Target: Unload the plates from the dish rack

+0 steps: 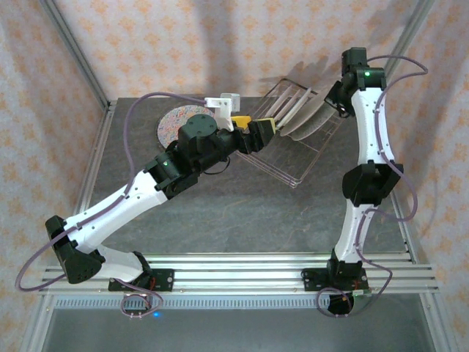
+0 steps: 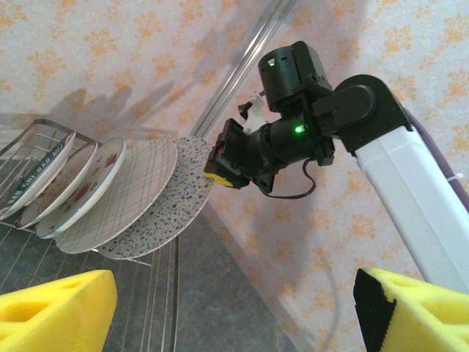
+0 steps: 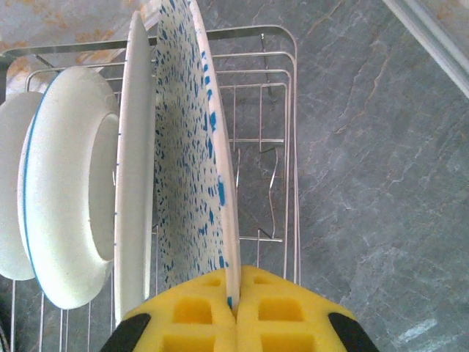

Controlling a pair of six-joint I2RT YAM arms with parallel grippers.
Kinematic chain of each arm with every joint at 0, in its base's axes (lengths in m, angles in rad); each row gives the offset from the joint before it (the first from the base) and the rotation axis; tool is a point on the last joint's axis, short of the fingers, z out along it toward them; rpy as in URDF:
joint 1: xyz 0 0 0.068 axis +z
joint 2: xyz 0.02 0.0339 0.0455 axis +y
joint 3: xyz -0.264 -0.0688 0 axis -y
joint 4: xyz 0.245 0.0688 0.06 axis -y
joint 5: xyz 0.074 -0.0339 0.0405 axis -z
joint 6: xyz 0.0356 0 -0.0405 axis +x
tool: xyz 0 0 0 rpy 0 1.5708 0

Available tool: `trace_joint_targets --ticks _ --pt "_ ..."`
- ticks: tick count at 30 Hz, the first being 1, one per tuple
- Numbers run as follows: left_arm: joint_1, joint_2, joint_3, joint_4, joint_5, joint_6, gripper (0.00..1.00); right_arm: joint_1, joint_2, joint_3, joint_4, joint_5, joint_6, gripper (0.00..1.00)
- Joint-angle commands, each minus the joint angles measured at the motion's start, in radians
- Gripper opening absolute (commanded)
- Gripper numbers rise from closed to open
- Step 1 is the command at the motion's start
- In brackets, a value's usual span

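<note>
The wire dish rack stands at the back of the table with several plates leaning in a row in it. My right gripper is shut on the rim of the blue-speckled plate, the end one in the row. Beside that plate stand the pale plaid plate and a smaller plate with red shapes. From the left wrist, the right gripper is at the speckled plate's top edge. My left gripper hangs open over the rack's left end, holding nothing.
A multicolour speckled plate lies flat on the table at the far left. Patterned walls close in the back and sides. Metal frame posts stand at the corners. The right arm arches over the right side.
</note>
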Motion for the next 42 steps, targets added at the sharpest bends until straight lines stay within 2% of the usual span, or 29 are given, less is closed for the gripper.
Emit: trace_joint_targets --ticks 1,10,20,23,27,32,36,42 --pt "-0.008 -0.028 0.007 -0.004 -0.030 0.018 0.85 0.003 -0.106 0.034 -0.032 0.069 0.010 0.00" --pt "-0.008 -0.033 0.007 -0.002 -0.024 0.017 0.85 0.000 -0.202 0.024 -0.105 0.099 0.037 0.00" --pt "-0.008 -0.038 -0.008 -0.002 -0.023 -0.011 0.86 0.000 -0.372 -0.073 -0.155 0.105 0.104 0.00" --pt "-0.006 -0.031 -0.006 -0.012 -0.027 -0.072 0.88 -0.002 -0.415 -0.092 -0.178 0.102 0.126 0.00" --pt "0.007 0.006 0.024 -0.027 0.008 -0.204 0.88 -0.001 -0.470 -0.114 -0.204 0.098 0.161 0.00" --pt "0.026 0.091 0.073 -0.037 0.079 -0.475 0.87 -0.002 -0.540 -0.137 -0.201 0.097 0.204 0.00" --pt "0.028 0.165 0.067 0.052 0.145 -0.711 0.84 -0.002 -0.586 -0.138 -0.204 0.116 0.222 0.00" --pt "0.026 0.293 0.147 0.094 0.202 -0.941 0.79 -0.002 -0.653 -0.153 -0.190 0.116 0.254 0.00"
